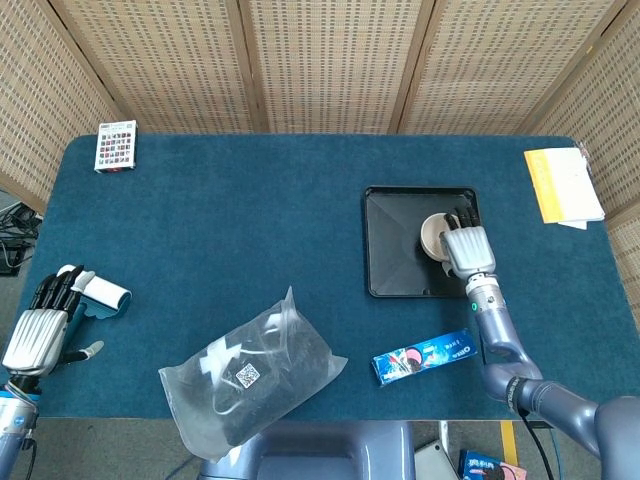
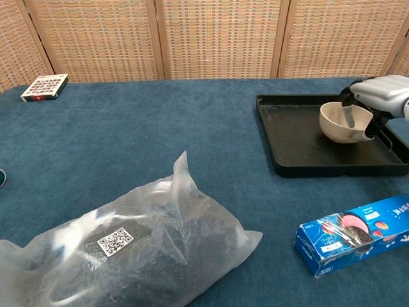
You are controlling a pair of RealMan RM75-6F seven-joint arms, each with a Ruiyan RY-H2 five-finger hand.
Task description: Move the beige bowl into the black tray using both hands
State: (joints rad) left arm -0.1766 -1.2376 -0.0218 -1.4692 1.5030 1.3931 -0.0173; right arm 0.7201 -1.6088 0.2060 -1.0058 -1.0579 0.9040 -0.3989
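Observation:
The beige bowl (image 1: 434,234) (image 2: 340,124) sits low inside the black tray (image 1: 394,260) (image 2: 300,144), towards its right side. My right hand (image 1: 467,248) (image 2: 377,96) grips the bowl's right rim, with one finger hooked inside it. My left hand (image 1: 38,328) hangs at the table's left edge, far from the tray, fingers apart and holding nothing; it rests beside a white and teal object (image 1: 100,297). The chest view does not show the left hand.
A clear plastic bag (image 1: 250,373) (image 2: 128,246) with dark contents lies at the front centre. A blue cookie pack (image 1: 423,357) (image 2: 358,233) lies in front of the tray. A patterned box (image 1: 115,146) (image 2: 45,86) is at the far left, yellow paper (image 1: 563,186) at the far right.

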